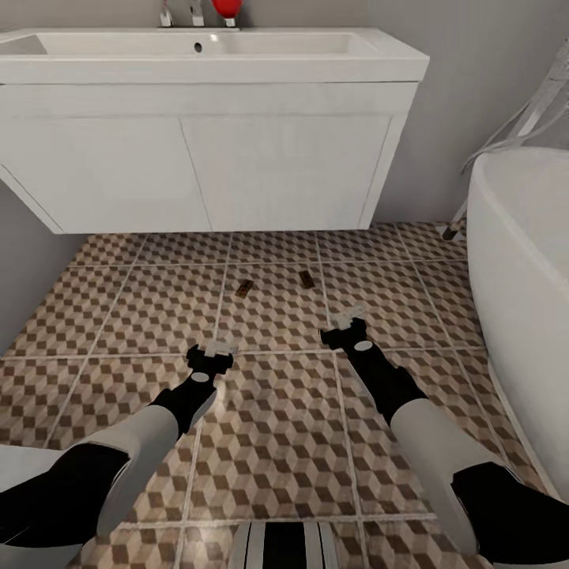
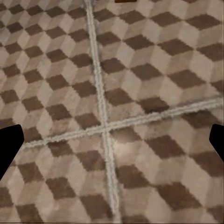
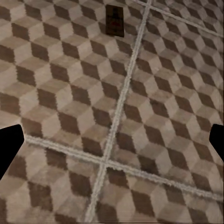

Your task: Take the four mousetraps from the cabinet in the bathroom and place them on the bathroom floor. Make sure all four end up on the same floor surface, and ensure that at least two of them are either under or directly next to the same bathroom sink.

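The long white rectangular sink [image 1: 197, 43], with a chrome tap [image 1: 183, 13] at its back edge and a red object [image 1: 227, 8] beside the tap, sits on a white wall-hung vanity [image 1: 205, 162] that serves as the landmark here. Below and in front of the vanity spreads the bathroom floor [image 1: 276, 442] of large square tiles printed with brown, beige and white cubes and pale grout lines. Two small flat brown wooden mousetraps lie on those tiles just in front of the vanity, near its middle: one mousetrap [image 1: 244, 288] slightly to the left, the other mousetrap [image 1: 307, 278] a little to the right, the two apart from each other and both flat on the floor. In the right wrist view a dark brown trap [image 3: 115, 20] lies flat on the tiles ahead of the fingers, and in the left wrist view only a brown sliver of a trap [image 2: 125, 1] shows at the picture's edge. The left gripper [image 1: 215, 348] hovers over the tiles farther from the vanity than the traps, its black fingers [image 2: 9, 142] spread wide with nothing between them. The right gripper [image 1: 348, 318] hangs likewise short of the traps, its fingers [image 3: 10, 144] also wide apart and empty. A white oval bathtub [image 1: 525, 292] stands to the right of the vanity.
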### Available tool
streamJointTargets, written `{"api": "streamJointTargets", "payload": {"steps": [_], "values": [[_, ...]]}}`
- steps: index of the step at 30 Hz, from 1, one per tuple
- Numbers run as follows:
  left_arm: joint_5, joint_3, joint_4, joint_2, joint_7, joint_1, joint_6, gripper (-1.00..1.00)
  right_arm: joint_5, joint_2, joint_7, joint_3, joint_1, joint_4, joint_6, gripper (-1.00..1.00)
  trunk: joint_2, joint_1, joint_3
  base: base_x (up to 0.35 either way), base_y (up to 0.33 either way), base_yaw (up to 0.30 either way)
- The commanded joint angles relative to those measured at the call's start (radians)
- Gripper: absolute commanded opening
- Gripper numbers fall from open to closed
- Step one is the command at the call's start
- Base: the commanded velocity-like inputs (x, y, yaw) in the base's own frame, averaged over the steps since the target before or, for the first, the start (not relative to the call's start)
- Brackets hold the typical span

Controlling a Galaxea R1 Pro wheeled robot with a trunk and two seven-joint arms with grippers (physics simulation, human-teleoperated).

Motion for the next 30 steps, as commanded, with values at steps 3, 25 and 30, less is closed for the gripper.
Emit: {"api": "streamJointTargets", "payload": {"steps": [3, 25, 30], "values": [[-0.010, -0.002, 0.043, 0.000, 0.008, -0.001, -0.049, 1.00, 0.007, -0.010, -0.005, 0.003, 0.012, -0.001, -0.008, 1.00, 0.001, -0.001, 0.014, 0.000, 0.000, 0.000], [-0.009, 0.002, 0.243, 0.008, 0.010, 0.128, -0.359, 1.00, 0.007, -0.026, -0.012, 0.000, 0.101, 0.241, -0.276, 1.00, 0.006, -0.011, 0.122, 0.000, 0.000, 0.000], [-0.009, 0.004, 0.243, 0.019, 0.011, 0.190, -0.435, 1.00, -0.007, -0.026, -0.015, 0.000, 0.101, 0.343, -0.367, 1.00, 0.007, -0.014, 0.146, 0.000, 0.000, 0.000]]}}
